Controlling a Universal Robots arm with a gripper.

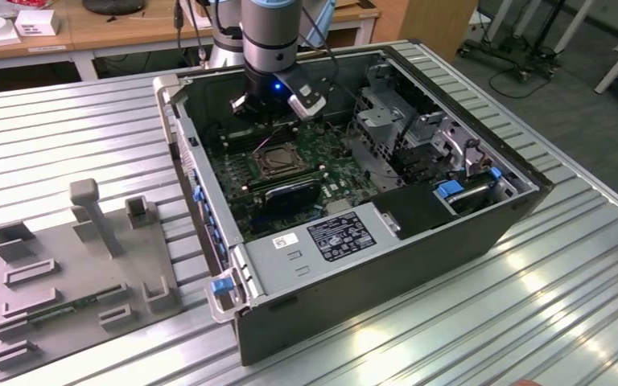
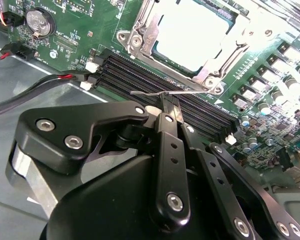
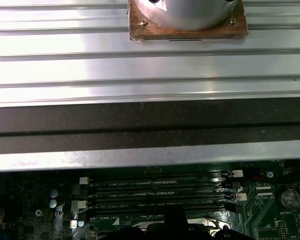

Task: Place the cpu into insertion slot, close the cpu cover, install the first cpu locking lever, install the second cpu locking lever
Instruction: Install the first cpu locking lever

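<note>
Ribbed bench [image 1: 73,121], open case [image 1: 395,265] | fingers [image 2: 171,130] pinched on thin locking lever [image 2: 195,91]; cpu cover [image 1: 274,161] at their 6 o'clock, exterior view | risk: lever slips, springs back.

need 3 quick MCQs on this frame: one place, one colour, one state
1. Where is the gripper?
A. over the grey tray
B. inside the case, close above the board
C. resting on the table

2. What colour is the board?
A. red
B. white
C. green

3. Where is the cpu?
A. seated on the board, with the cover down around it
B. in the gripper
C. on the table

Key:
1 B: the exterior view shows the arm reaching within the case walls.
2 C: the board is green in all three views.
3 A: the second wrist view shows the cover's frame lying flat around the cpu.
</note>
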